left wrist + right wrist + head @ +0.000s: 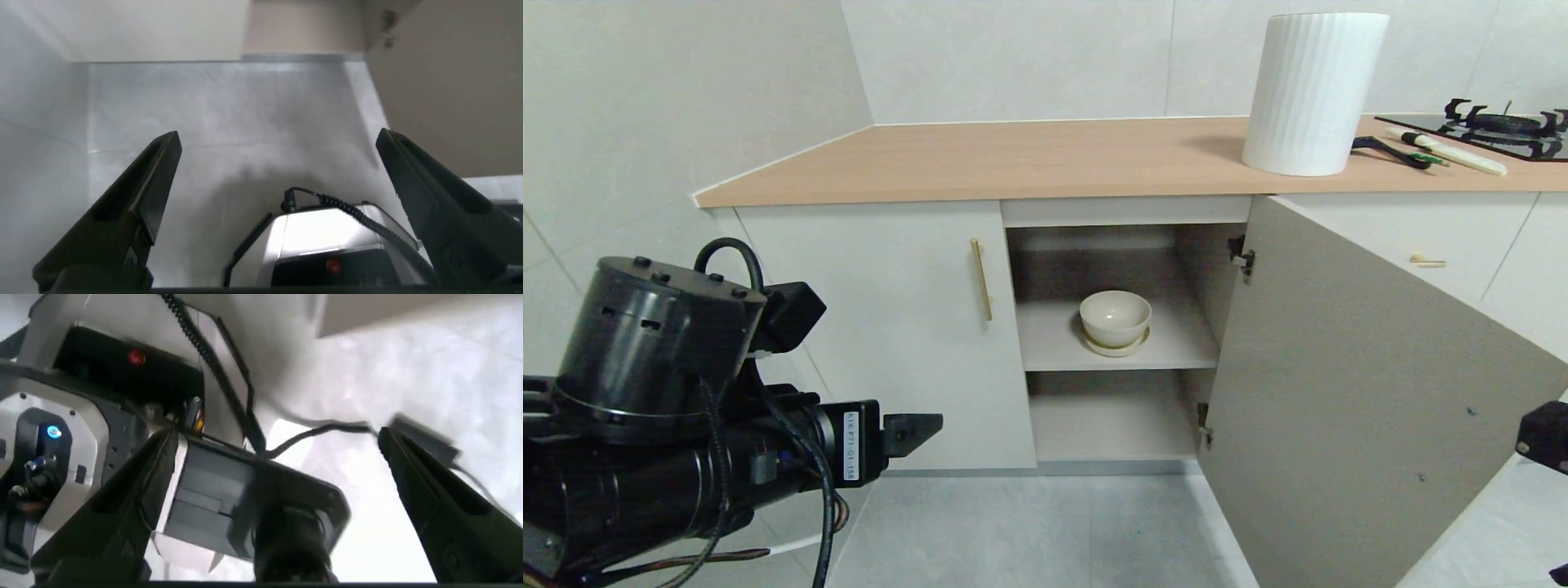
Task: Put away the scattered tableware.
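Bowl (pixel 1115 314) on plate (pixel 1116 347) inside cabinet (pixel 1178 336)

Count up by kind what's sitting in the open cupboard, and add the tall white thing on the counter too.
Bowl: 1
Saucer: 1, under the bowl on the upper shelf
Ribbed white container: 1, upright on the counter
Total: 3

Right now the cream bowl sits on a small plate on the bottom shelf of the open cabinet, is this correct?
Not quite. The head view shows the bowl on the small plate, but on the upper shelf of the open cabinet, not the bottom one.
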Tool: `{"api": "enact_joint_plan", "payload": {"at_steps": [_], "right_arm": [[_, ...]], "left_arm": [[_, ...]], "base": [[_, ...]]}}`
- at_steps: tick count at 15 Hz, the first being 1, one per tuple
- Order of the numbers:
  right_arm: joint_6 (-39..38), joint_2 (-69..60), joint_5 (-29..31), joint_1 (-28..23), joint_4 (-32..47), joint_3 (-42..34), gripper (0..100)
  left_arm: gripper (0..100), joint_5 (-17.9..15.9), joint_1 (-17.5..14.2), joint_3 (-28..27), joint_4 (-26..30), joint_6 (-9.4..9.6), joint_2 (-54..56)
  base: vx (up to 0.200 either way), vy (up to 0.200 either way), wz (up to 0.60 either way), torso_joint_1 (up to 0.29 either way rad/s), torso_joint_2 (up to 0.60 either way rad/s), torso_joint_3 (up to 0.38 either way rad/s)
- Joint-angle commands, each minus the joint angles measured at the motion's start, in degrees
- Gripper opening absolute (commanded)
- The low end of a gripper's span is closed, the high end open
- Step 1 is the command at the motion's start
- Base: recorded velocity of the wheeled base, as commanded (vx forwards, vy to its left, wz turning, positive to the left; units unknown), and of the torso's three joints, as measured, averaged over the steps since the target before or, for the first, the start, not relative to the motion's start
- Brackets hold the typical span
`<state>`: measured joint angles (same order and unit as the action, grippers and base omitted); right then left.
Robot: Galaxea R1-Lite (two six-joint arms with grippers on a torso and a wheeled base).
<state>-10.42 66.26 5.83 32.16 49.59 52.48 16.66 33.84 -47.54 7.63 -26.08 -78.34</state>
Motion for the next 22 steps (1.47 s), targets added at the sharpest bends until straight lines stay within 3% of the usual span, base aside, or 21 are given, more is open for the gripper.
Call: {"api": "enact_joint_plan", "payload": {"at_steps": [1, 5, 9, 11, 15, 18, 22], "right_arm": [[0.0, -4.3, 1.8, 0.0, 1.4, 2.4, 100], [-0.2, -6.0, 11.8, -3.1, 3.5, 4.0, 100], [0.1, -0.3, 12.7, -16.3, -0.2, 3.9, 100], [0.2, 1.9, 12.8, -19.9, -1.1, 4.1, 100], [0.1, 8.4, 13.8, -30.1, -13.2, 3.5, 100], [-0.6, 12.1, 13.5, -32.9, -20.9, 3.3, 100], [-2.1, 13.5, 13.3, -32.1, -29.3, 0.5, 100]], "left_arm": [[100, 0.0, 0.0, 0.0, 0.0, -0.03, -0.1], [100, 0.0, 0.0, 0.0, 0.0, -0.03, 0.0], [100, -0.1, 0.0, 0.0, 0.0, -0.03, 0.0], [100, 0.0, 0.0, 0.0, 0.0, -0.03, 0.0], [100, -0.1, 0.0, 0.0, 0.0, -0.12, 0.1], [100, -0.1, 0.0, 0.0, -0.1, -0.12, 0.1], [100, -0.1, 0.0, 0.0, -0.1, -0.2, 0.2]], "base": [[0.0, 0.0, 0.0, 0.0, 0.0, 0.0], [0.0, 0.0, 0.0, 0.0, 0.0, 0.0], [0.0, 0.0, 0.0, 0.0, 0.0, 0.0], [0.0, 0.0, 0.0, 0.0, 0.0, 0.0], [0.0, 0.0, 0.0, 0.0, 0.0, 0.0], [0.0, 0.0, 0.0, 0.0, 0.0, 0.0], [0.0, 0.0, 0.0, 0.0, 0.0, 0.0]]}}
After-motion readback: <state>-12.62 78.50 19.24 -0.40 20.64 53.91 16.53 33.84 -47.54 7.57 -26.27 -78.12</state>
